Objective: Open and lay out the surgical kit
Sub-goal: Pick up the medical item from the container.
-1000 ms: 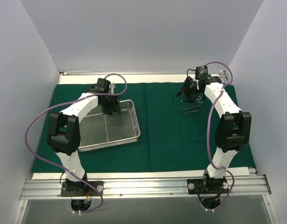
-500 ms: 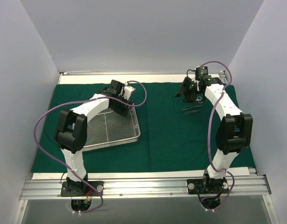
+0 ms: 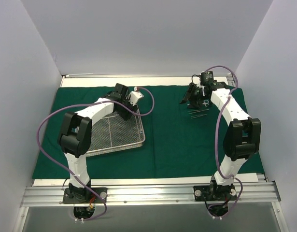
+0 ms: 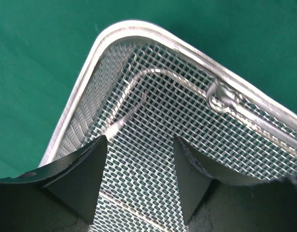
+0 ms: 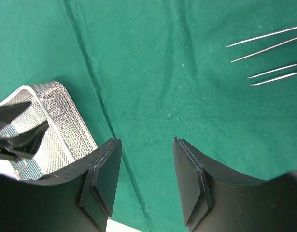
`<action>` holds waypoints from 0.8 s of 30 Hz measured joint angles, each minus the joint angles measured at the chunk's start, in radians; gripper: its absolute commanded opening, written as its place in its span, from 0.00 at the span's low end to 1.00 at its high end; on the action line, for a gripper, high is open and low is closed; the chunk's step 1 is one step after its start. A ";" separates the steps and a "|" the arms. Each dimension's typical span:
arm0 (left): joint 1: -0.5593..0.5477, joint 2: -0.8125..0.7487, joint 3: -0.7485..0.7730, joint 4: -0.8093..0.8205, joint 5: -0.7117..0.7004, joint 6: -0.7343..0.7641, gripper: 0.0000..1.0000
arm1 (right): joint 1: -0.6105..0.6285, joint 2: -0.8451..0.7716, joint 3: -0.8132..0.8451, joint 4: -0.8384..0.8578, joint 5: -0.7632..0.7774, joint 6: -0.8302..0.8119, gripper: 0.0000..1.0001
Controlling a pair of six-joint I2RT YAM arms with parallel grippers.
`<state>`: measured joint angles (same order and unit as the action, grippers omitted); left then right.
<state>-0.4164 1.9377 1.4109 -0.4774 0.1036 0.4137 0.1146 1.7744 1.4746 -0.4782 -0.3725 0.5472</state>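
The drape (image 3: 177,140) lies spread flat. The left claw (image 4: 139,142), open and empty, hovers over the mesh tray (image 4: 134,25), with a hooked instrument (image 4: 124,118) just ahead of it. The right claw (image 5: 146,142), open and empty, has thin instruments (image 5: 264,36) ahead-right on the cloth. The tray's contents likely aren't yet laid out.

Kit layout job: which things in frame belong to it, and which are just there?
Job:
- green drape
- wire-mesh tray
- thin metal instruments lying on the drape

Just there:
- purple cable
- aluminium rail
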 measured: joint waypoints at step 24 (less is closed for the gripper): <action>-0.001 0.153 0.120 0.018 -0.003 -0.011 0.25 | 0.006 -0.032 -0.030 -0.003 0.001 0.000 0.47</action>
<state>-0.4171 2.0903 1.5311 -0.4591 0.1005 0.4030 0.1204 1.7424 1.4445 -0.4812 -0.3717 0.5472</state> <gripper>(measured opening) 0.320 0.470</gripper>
